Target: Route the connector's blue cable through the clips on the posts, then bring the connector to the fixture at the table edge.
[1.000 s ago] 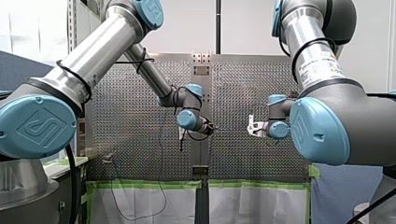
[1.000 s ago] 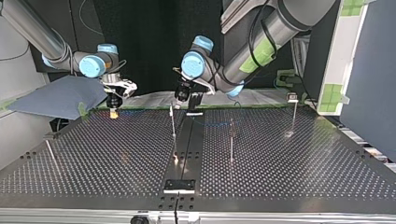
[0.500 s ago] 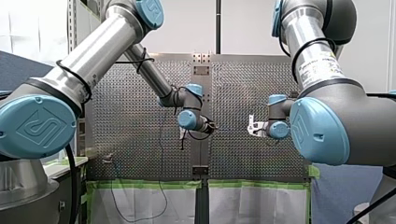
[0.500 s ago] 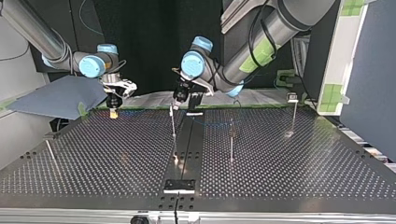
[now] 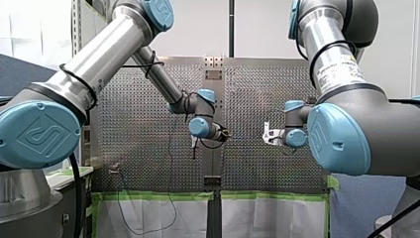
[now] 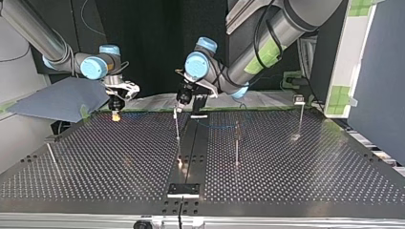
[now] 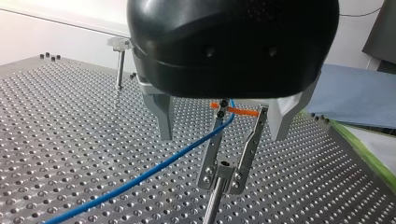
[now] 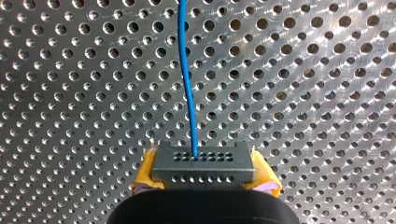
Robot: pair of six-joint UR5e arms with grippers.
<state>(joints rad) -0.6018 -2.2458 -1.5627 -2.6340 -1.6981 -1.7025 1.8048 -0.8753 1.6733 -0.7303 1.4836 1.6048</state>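
My right end effector (image 8: 204,173) clamps the connector (image 8: 203,158) between yellow pads (image 8: 145,175), holding it steady while the blue cable (image 8: 188,93) runs out ahead over the tabletop (image 8: 303,93). My left end effector (image 7: 223,119) hangs spread wide astride the clip (image 7: 223,176) on its post (image 7: 211,207), apparently to guide the cable in. A dark sheet (image 6: 62,98) lies beside the perforated surface.

Left arm (image 5: 104,59), right arm (image 5: 329,54): silver tubes, blue caps, black cables; right tool (image 8: 203,179) seemingly yellow-padded.

light: bright, even | glare: spots on table (image 6: 119,157) (top view) | shadows: faint
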